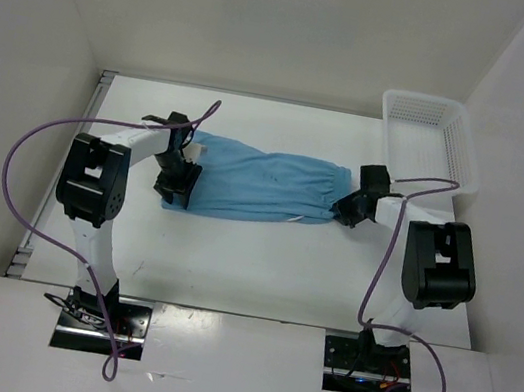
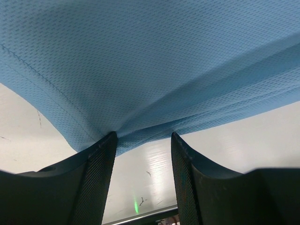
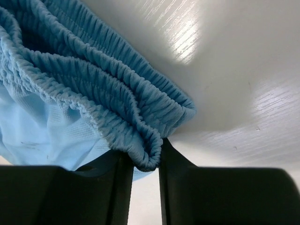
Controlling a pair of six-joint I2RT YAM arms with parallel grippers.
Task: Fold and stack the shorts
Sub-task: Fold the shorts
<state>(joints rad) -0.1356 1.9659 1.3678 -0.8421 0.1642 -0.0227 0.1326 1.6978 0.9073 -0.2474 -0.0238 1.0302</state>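
White counter (image 1: 260,267) with the sky-blue soft fabric shorts (image 1: 254,183) lying stretched out sideways across the middle of it, waistband end to the right. White plastic mesh basket (image 1: 430,134) sits at the far right corner, well apart from the shorts. The right tool (image 1: 349,209) is pinching the gathered elastic waistband (the wrist view shows the bunched edge squeezed right between its fingers). The left tool (image 1: 174,186) is at the leg end, fingers spread, with the hem pulled across its tips. A thin white cord (image 1: 300,220) pokes out along the near edge by the waistband.
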